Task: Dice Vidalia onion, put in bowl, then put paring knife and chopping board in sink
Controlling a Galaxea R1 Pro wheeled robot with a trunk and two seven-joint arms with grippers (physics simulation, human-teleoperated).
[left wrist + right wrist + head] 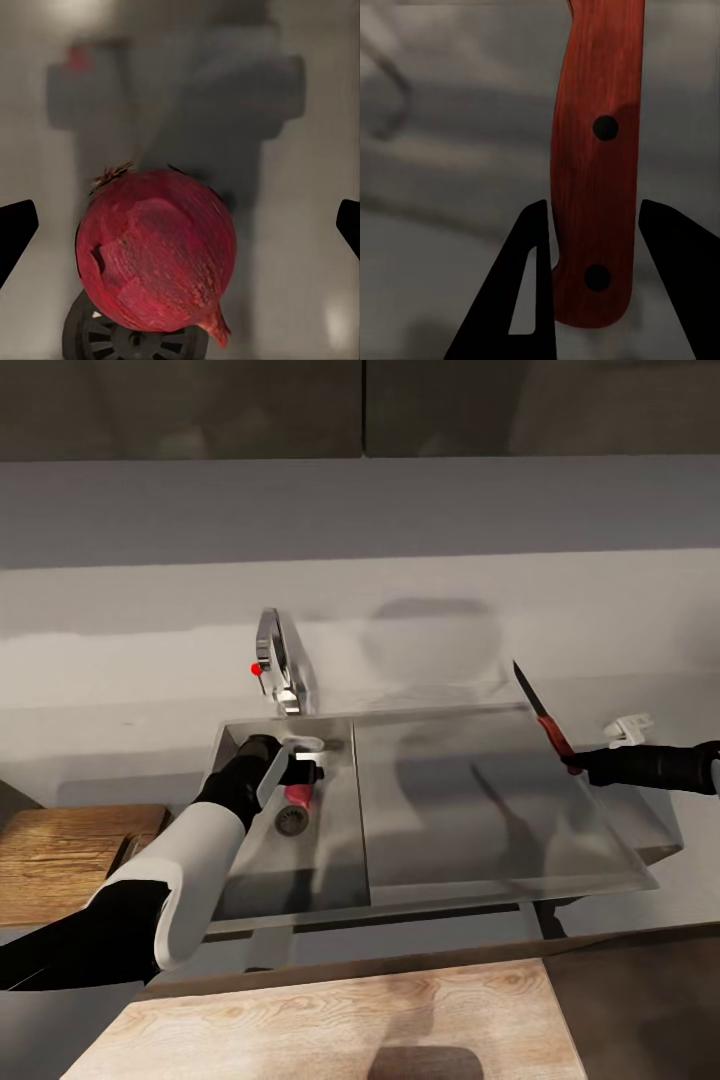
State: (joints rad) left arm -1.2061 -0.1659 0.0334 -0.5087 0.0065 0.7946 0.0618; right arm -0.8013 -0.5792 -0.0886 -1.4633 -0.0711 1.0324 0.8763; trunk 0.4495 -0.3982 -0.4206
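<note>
Vidalia onion (pixel 154 251) lies over sink (pixel 330 865) drain between left tool (pixel 300 768) fingers.

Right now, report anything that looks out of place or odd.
Nothing is spilled or damaged. One oddity: the right gripper holds the paring knife by the end of its handle, blade up above the drainboard. The Vidalia onion sits whole by the drain.

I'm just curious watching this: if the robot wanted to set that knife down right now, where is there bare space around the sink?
The flat steel drainboard, between the basin and the right gripper holding the paring knife, looks bare. The grey countertop behind the tap is open too. The basin is crowded: the left gripper hangs open around the Vidalia onion by the drain.
</note>
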